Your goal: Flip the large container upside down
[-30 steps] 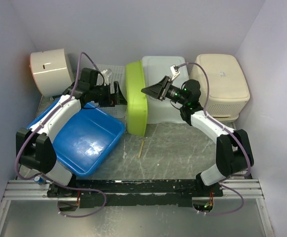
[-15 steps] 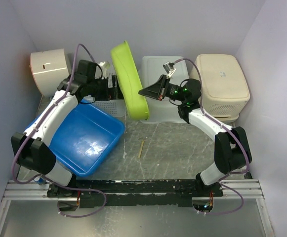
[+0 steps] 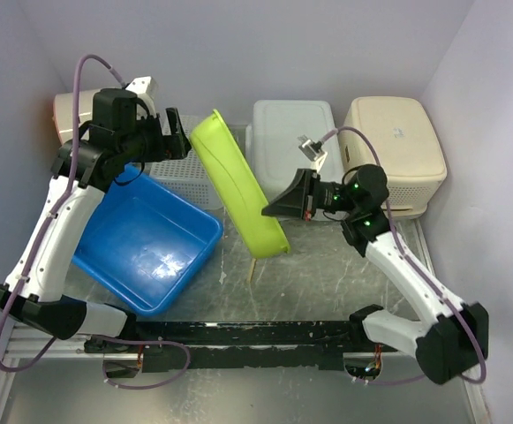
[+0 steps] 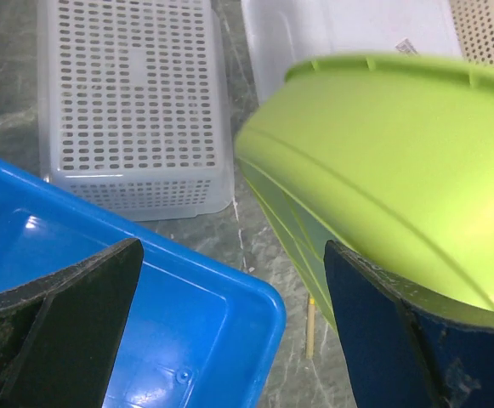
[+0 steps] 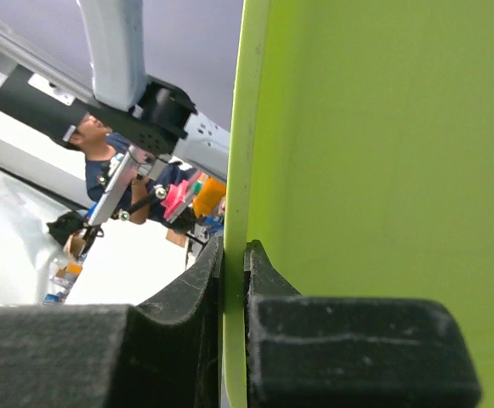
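1. Top view: the lime-green tub (image 3: 238, 181) is tipped steeply on its side, between the blue bin (image 3: 150, 238) and the white lidded box (image 3: 296, 132). The right gripper (image 3: 270, 210) pinches its rim.
2. Left wrist: the left gripper (image 4: 229, 331) is spread wide and holds nothing, with the tub right next to it.
3. Right wrist: both fingers are clamped tight on the tub's rim.

Blue bin (image 3: 150, 240), white basket (image 4: 132, 93), wooden stick (image 3: 252, 269)

Item, as we see it:
- Green tub (image 5: 374, 170), wall filling the right half, thin rim running upright.
- Our right gripper (image 5: 234, 253), clamped on that rim, one black finger (image 5: 349, 340) on each side.
- White-and-black arm (image 5: 115, 42), upper left, behind.
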Controlling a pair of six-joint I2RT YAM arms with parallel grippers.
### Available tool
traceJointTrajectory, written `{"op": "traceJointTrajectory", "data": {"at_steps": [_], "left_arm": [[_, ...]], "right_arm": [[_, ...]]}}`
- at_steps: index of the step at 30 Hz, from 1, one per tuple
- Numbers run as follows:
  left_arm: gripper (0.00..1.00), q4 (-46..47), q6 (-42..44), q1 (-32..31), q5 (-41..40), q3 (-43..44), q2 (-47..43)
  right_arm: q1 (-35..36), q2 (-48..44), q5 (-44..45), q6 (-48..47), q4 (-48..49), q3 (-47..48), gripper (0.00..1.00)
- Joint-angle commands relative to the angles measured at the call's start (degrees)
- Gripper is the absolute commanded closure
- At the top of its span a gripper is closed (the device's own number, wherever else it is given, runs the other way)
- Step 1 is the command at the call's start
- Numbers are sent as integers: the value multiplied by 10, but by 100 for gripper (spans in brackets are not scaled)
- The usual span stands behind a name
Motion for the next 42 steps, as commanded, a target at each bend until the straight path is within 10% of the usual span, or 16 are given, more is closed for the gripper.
{"op": "traceJointTrajectory", "data": {"at_steps": [1, 18, 42], "left_arm": [[0, 33, 4, -6, -33, -23, -16], [0, 124, 41, -5, 126, -55, 8], [0, 121, 41, -5, 159, -72, 63]], "right_arm": [[4, -82, -20, -179, -305, -12, 100], [1, -184, -101, -251, -673, 36, 100], [-122, -96, 60, -326, -837, -45, 94]]}}
